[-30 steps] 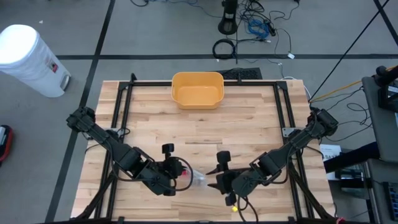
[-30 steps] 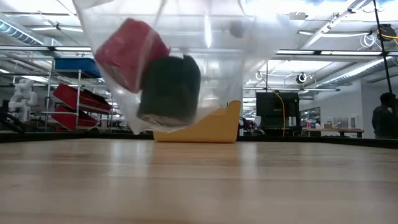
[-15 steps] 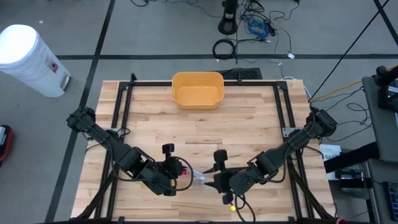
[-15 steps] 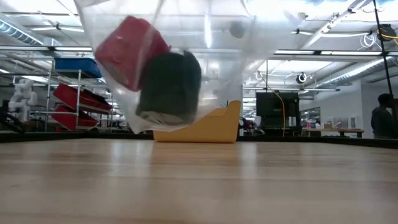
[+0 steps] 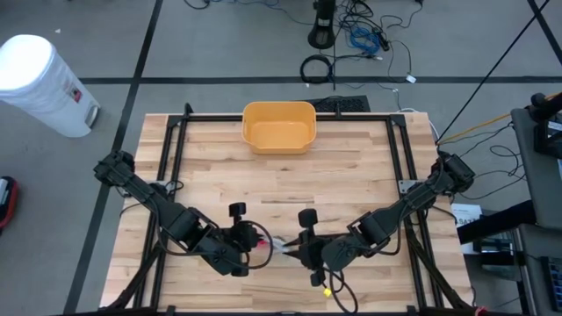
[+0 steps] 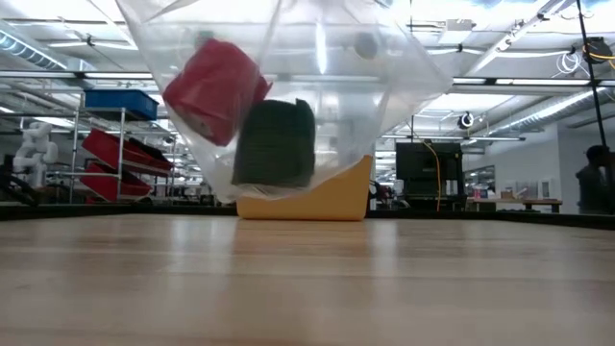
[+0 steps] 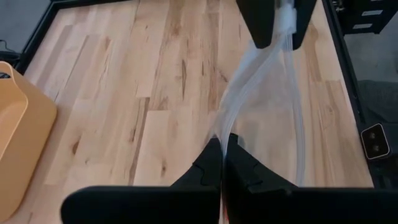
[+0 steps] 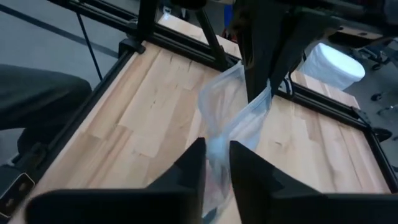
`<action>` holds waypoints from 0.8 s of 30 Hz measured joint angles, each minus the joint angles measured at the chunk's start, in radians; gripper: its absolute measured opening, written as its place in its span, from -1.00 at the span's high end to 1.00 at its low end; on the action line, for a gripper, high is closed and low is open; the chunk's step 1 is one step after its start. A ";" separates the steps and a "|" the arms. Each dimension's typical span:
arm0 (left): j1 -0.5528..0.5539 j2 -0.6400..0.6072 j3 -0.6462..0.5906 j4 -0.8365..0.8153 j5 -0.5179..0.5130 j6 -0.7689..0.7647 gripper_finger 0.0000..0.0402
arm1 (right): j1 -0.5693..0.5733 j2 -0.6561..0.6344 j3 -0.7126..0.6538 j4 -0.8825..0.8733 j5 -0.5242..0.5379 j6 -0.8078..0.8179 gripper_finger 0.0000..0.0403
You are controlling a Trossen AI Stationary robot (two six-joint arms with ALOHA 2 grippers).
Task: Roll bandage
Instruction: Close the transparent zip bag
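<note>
A clear plastic bag (image 6: 317, 58) hangs above the table's near middle, clear of the wood. Inside it lie a red bandage roll (image 6: 213, 88) and a dark green roll (image 6: 276, 142). My left gripper (image 5: 262, 242) is shut on the bag's left side. My right gripper (image 5: 297, 250) is closing on its right side. From above, only a small patch of the bag (image 5: 279, 247) shows between the two grippers. The bag's mouth stretches between them in both wrist views. My left gripper pinches the bag's top edge (image 7: 219, 132) between its two shut fingers, slanting down from the table's left. The film runs from there across to the other gripper, and the bag hangs below. My right gripper has the bag's opposite edge (image 8: 221, 134) between its two fingers, coming nearly level from the table's right. The film rises from the fingers toward the left gripper. The bag hangs clear of the table.
A yellow tub (image 5: 278, 125) stands at the table's far middle. Bare wood lies between it and the grippers. A black frame (image 5: 176, 158) runs round the tabletop. A white bin (image 5: 44, 83) stands on the floor beyond the far left corner.
My right gripper has gone toward the table's left, up to the bag, and is closing on its rim. The bag has shifted a little toward the right in the low view, and the two rolls have settled lower in it.
</note>
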 joint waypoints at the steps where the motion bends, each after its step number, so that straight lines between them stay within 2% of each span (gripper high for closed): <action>1: 0.000 0.000 0.000 0.000 0.000 0.000 1.00 | 0.000 0.000 0.000 0.000 0.000 -0.006 0.76; 4: 0.000 0.000 0.000 0.004 0.000 0.000 1.00 | 0.000 0.000 0.000 -0.009 0.000 -0.022 0.93; 7: 0.000 0.000 0.000 0.022 -0.002 0.007 0.94 | 0.000 0.000 0.000 -0.008 0.000 -0.038 0.95; 16: -0.032 0.000 0.000 0.089 -0.030 0.082 0.47 | 0.000 0.000 0.000 -0.018 0.008 -0.034 0.98; 20: -0.059 0.000 0.000 0.137 -0.072 0.163 0.34 | 0.000 0.000 0.000 -0.032 0.010 -0.013 0.98; 24: -0.082 0.000 0.000 0.240 -0.136 0.315 0.32 | 0.000 0.000 0.000 -0.032 0.014 -0.010 0.99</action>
